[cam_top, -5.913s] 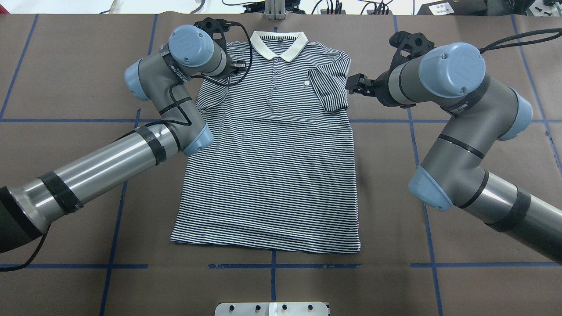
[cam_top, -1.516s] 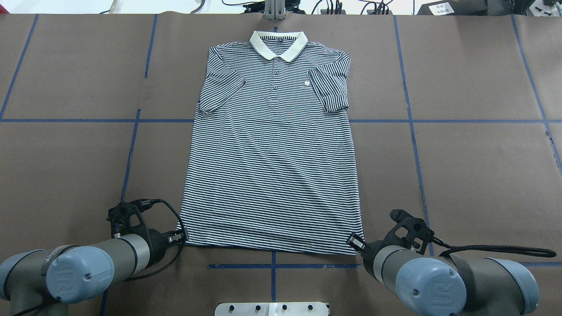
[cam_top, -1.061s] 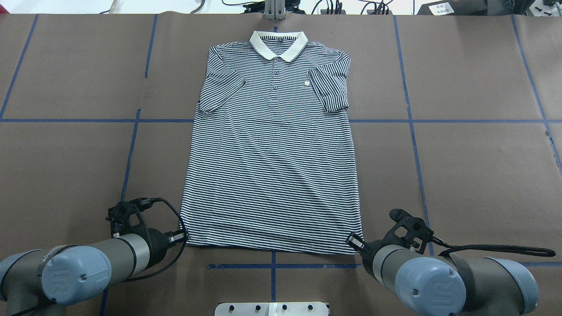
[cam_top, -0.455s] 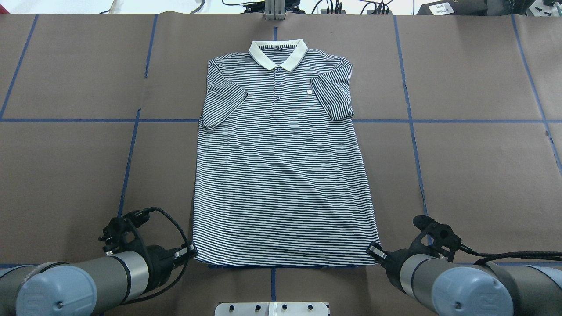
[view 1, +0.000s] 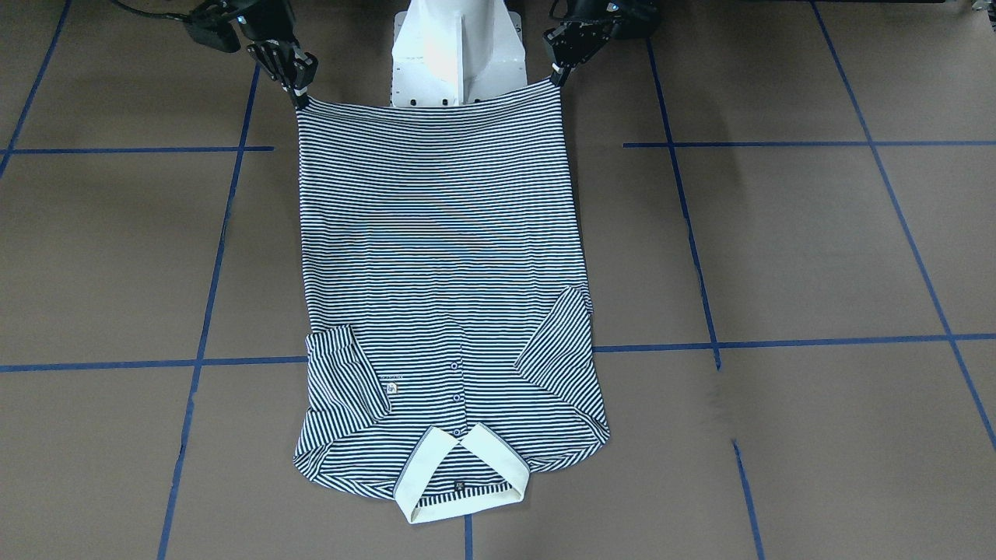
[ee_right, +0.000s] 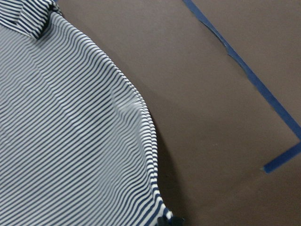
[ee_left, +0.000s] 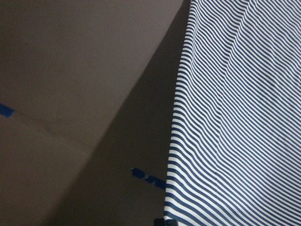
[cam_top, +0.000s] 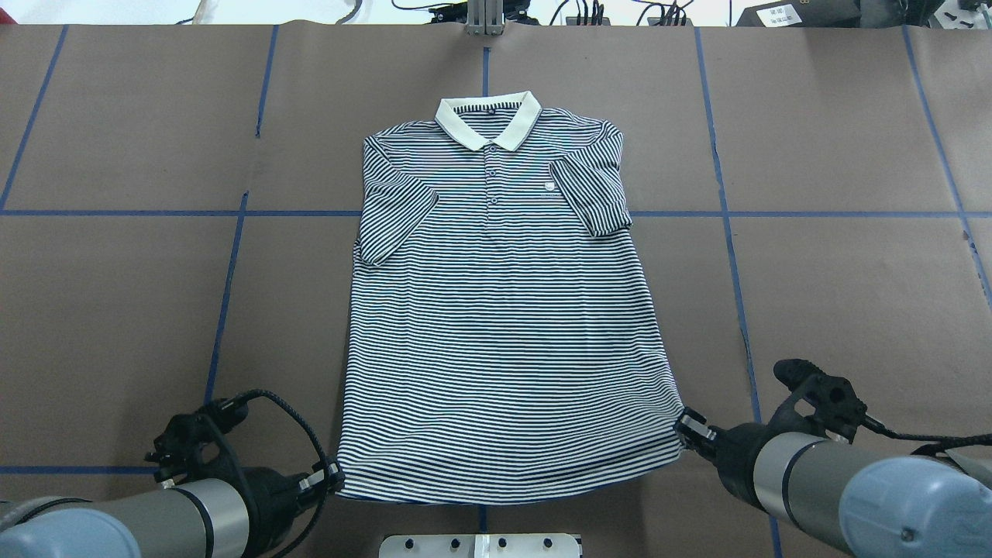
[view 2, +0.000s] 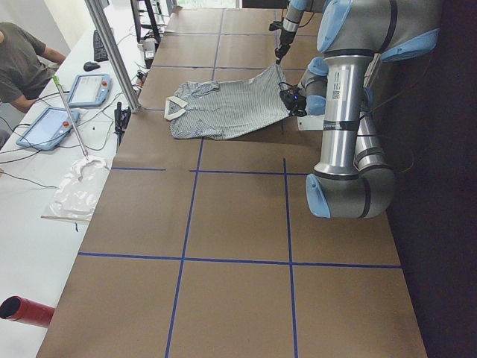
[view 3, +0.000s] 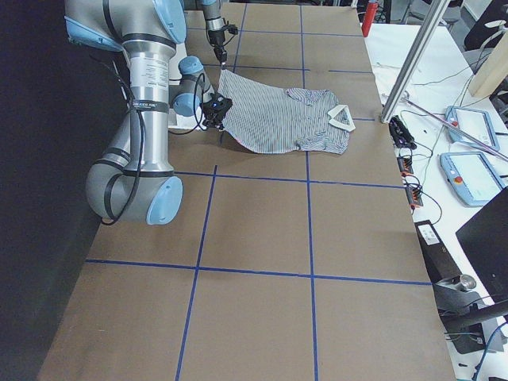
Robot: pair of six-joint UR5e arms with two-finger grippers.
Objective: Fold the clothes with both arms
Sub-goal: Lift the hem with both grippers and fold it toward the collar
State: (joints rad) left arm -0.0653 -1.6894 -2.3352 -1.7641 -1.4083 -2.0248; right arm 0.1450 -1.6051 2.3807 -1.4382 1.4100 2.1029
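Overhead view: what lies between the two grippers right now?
Only the bottom hem of the polo shirt, stretched from the left gripper to the right gripper, each pinching a corner; the overhead view shows it.

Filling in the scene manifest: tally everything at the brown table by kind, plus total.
Navy-and-white striped polo shirt: 1
Grey tubular robot arms: 2 (left arm, right arm)
Black finger pairs, each shut on a hem corner: 2 (left fingers, right fingers)
White pedestal base: 1
Total: 6
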